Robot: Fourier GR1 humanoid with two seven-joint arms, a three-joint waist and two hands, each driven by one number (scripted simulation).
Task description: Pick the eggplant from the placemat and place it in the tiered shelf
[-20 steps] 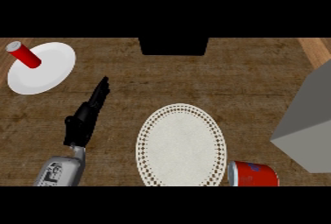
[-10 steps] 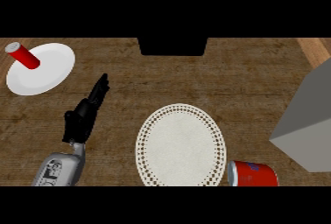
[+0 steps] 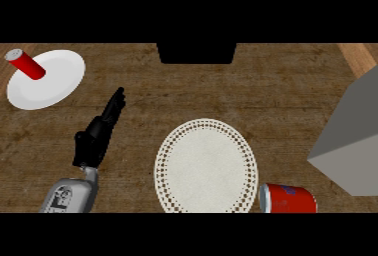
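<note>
Kitchen: wooden counter (image 3: 221, 85), plate (image 3: 52, 82), placemat (image 3: 207, 167).

Matt wood-grain counter (image 3: 221, 85)

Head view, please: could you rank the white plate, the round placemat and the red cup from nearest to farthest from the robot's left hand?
From the left hand:
1. White plate, up at the far left, bearing a red cylinder.
2. Placemat, just to its right, toward the lower middle.
3. Red cup, at the lower right edge, past the placemat.
</note>
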